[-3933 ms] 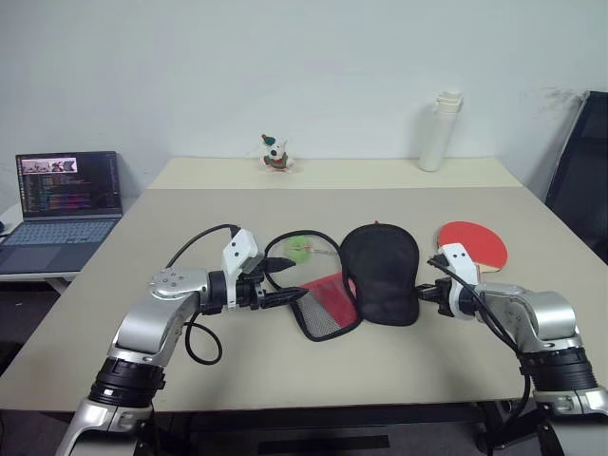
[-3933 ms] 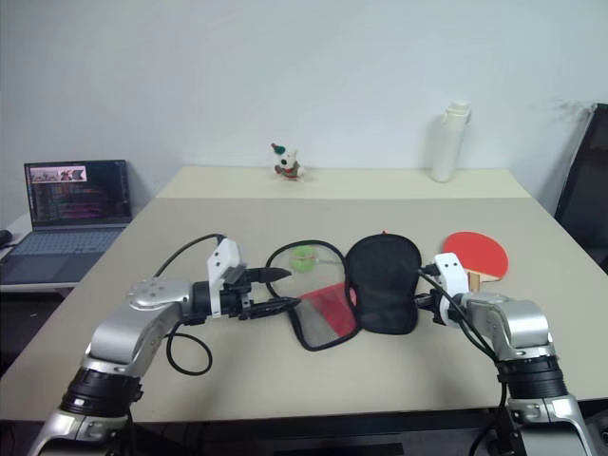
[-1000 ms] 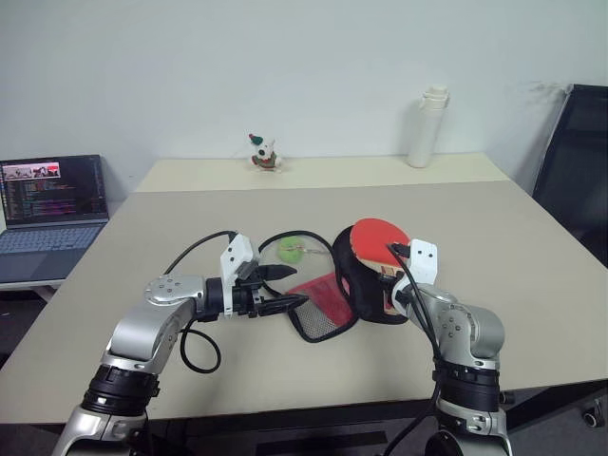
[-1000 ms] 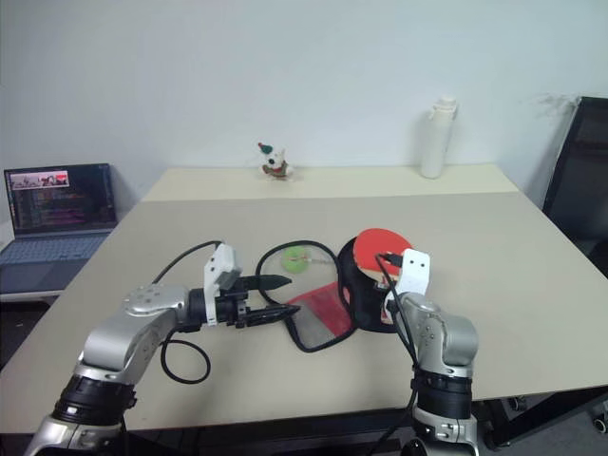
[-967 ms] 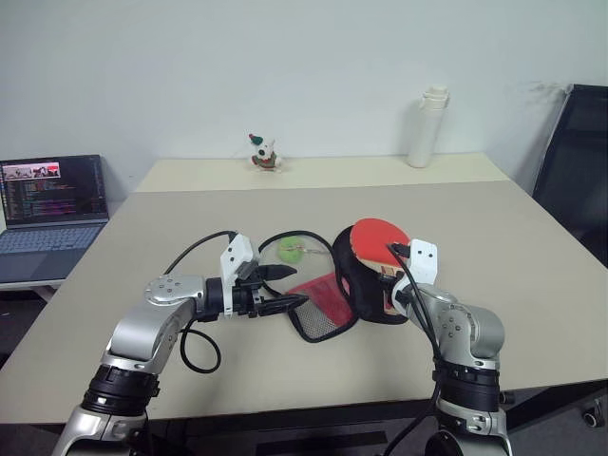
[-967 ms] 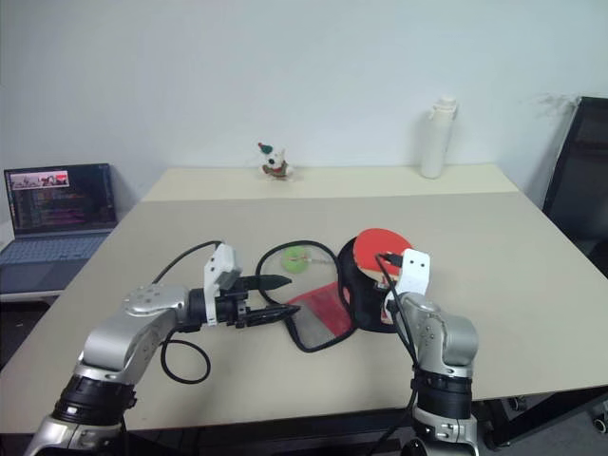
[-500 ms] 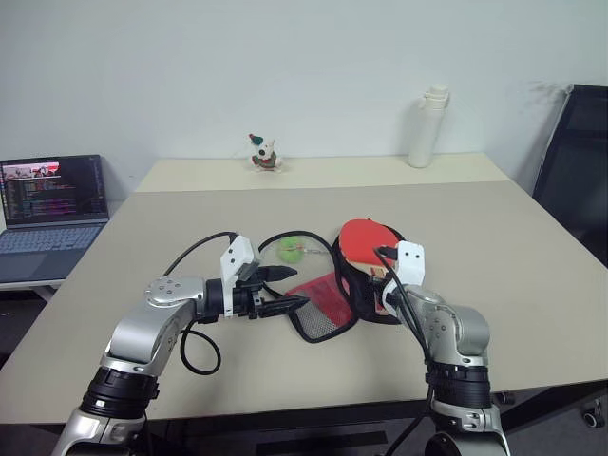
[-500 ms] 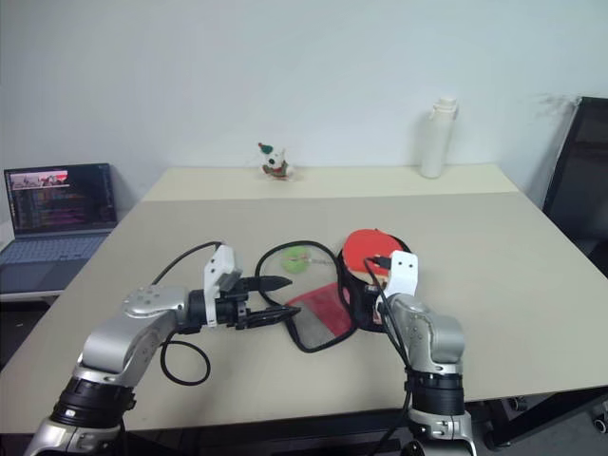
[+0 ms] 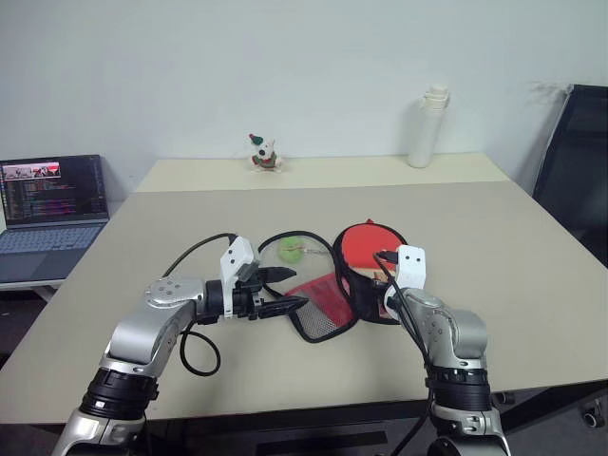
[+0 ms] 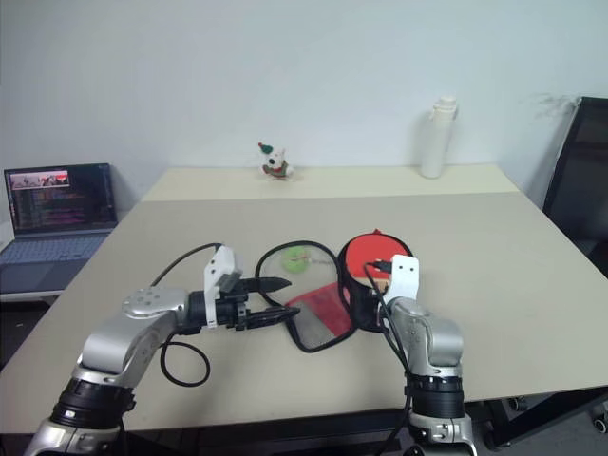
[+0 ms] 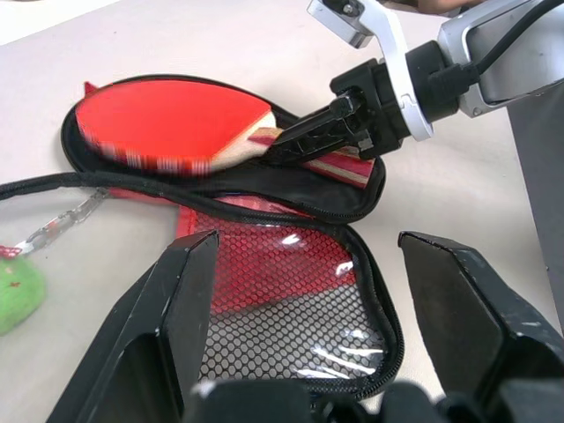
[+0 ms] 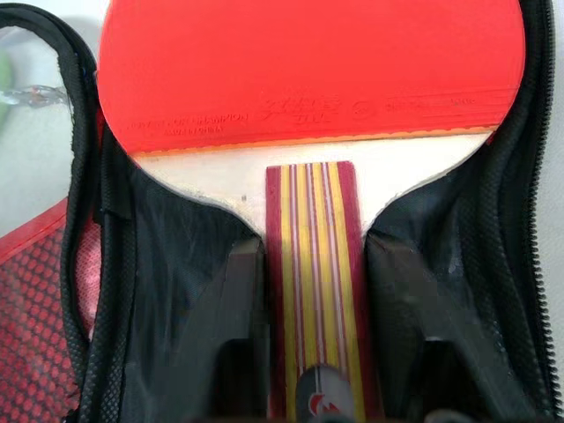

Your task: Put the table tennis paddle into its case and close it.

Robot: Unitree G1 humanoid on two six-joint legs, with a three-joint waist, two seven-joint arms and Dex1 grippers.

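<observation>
The table tennis paddle (image 12: 308, 70) lies flat in the black half of the case (image 11: 352, 196), directly ahead of the right gripper (image 11: 304, 141), its long axis running straight along the line that gripper points: red rubber head at the far end, striped wooden handle (image 12: 313, 264) toward the gripper and passing between its two fingers. In the right wrist view the dark fingers (image 12: 233, 326) stand on either side of the handle with a sliver of case lining showing between finger and wood, so the right gripper looks slackened around the handle rather than pinching it; I judge the paddle to be resting on the case by its own weight. The head sits inside the zip rim, and the handle lies in the narrow neck of the case. The red mesh-pocket half of the case (image 11: 291, 291) is folded open and lies flat just in front of the left gripper (image 11: 308, 291), between its widely spread fingers, which hold nothing. That flap is much nearer the left gripper than the right. The hinge line between the two halves runs across the left gripper's pointing direction, so the coming move is probably to lift the flap away from the left gripper and over the paddle, once the right gripper draws back along the handle's axis.
</observation>
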